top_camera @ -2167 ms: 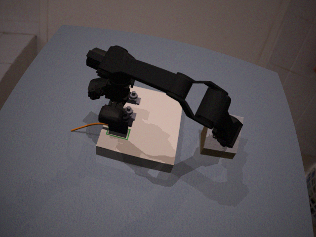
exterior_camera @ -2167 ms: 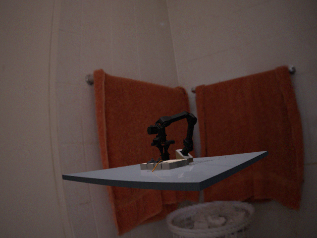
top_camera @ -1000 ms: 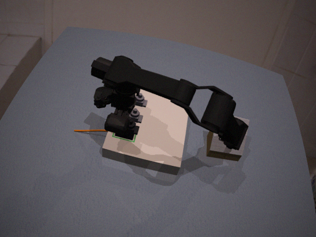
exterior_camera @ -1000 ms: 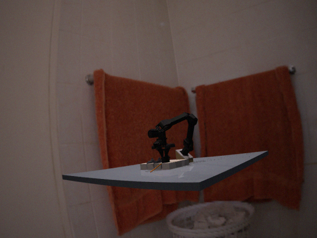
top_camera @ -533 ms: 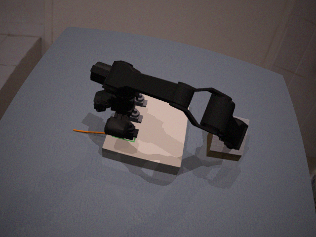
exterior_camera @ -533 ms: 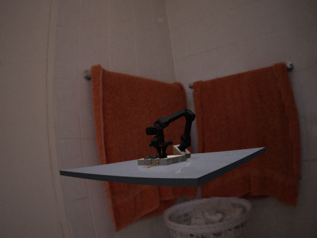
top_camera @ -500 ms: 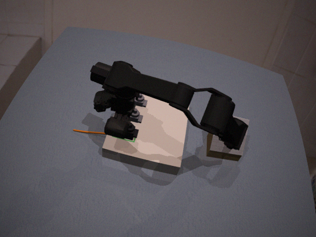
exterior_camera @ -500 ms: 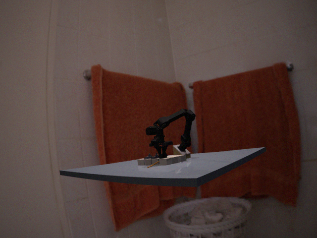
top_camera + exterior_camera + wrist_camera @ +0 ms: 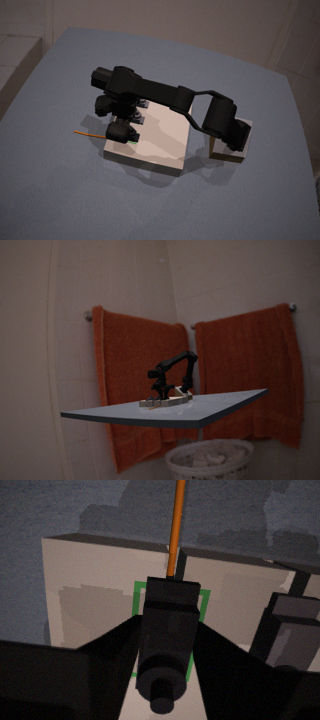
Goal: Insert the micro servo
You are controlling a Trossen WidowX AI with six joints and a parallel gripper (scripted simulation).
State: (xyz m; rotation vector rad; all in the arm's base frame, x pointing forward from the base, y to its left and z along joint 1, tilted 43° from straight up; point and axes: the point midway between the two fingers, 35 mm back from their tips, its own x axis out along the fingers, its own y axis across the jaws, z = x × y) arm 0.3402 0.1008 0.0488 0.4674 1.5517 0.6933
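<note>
Claw (image 9: 165,645) grips the micro servo (image 9: 167,625) over the green-marked pocket (image 9: 204,605); orange cable (image 9: 176,525) extends past the deck (image 9: 90,575) edge.
</note>
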